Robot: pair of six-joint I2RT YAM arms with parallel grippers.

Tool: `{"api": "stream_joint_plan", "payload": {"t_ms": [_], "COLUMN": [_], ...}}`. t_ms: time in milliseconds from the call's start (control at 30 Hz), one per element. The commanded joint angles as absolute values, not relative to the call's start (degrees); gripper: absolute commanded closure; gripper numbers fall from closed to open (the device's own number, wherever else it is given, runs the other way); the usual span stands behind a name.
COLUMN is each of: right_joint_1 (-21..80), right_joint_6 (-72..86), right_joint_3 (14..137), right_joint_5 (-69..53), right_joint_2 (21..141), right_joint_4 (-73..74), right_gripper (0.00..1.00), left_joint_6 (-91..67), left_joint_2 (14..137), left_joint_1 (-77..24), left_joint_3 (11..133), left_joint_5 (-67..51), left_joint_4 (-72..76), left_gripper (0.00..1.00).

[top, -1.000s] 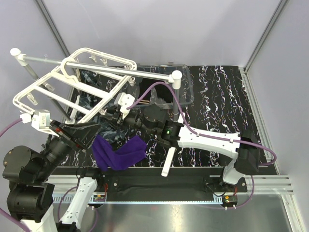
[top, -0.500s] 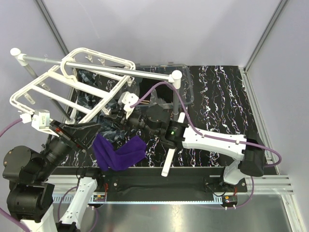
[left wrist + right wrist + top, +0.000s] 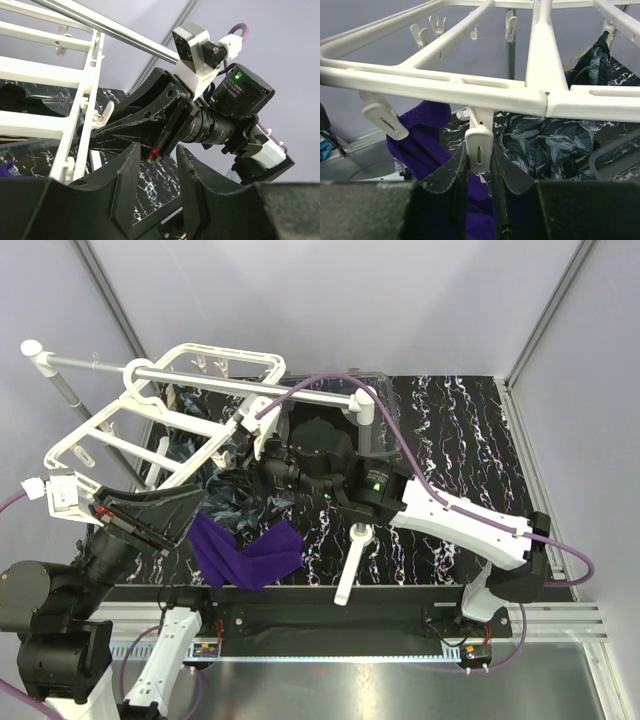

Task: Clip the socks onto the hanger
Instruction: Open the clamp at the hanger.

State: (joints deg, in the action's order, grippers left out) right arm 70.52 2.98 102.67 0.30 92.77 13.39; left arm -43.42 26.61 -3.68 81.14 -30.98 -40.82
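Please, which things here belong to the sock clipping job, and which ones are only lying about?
Job: hanger, its clip in the right hand, purple sock, leaf-patterned sock, silver rod stand.
Lying about: clear tub.

Over the last second, the right arm (image 3: 450,515) has risen a little, and we see the right end effector (image 3: 479,152) narrowed onto a clip (image 3: 479,141) under the hanger (image 3: 470,90). The hanger has shifted slightly right, its near edge pulled back. The left end effector (image 3: 157,152) has drifted a little left.
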Motion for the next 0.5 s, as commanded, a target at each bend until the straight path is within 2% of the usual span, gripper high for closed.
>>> {"api": "stream_joint_plan", "payload": {"t_ms": [0, 133, 467], "right_joint_1": [70.31, 70.49, 70.75], "right_joint_6": [6.5, 7.29, 5.36], "right_joint_3": [110.81, 116.62, 116.89], "right_joint_5": [-1.84, -4.13, -5.1], "right_joint_2": [95.7, 97.64, 97.56], "right_joint_4": [27.12, 33.57, 36.73], "right_gripper": [1.0, 1.0, 1.0], "left_joint_6": [-47.72, -51.5, -49.49], "left_joint_2": [27.6, 27.51, 29.0], "left_joint_1": [-3.34, -3.16, -2.81], "left_joint_3": [81.57, 77.97, 75.58], "left_joint_5": [-29.62, -31.11, -27.17], "left_joint_4": [-38.15, -34.72, -42.53], "left_gripper": [0.6, 0.6, 0.58]}}
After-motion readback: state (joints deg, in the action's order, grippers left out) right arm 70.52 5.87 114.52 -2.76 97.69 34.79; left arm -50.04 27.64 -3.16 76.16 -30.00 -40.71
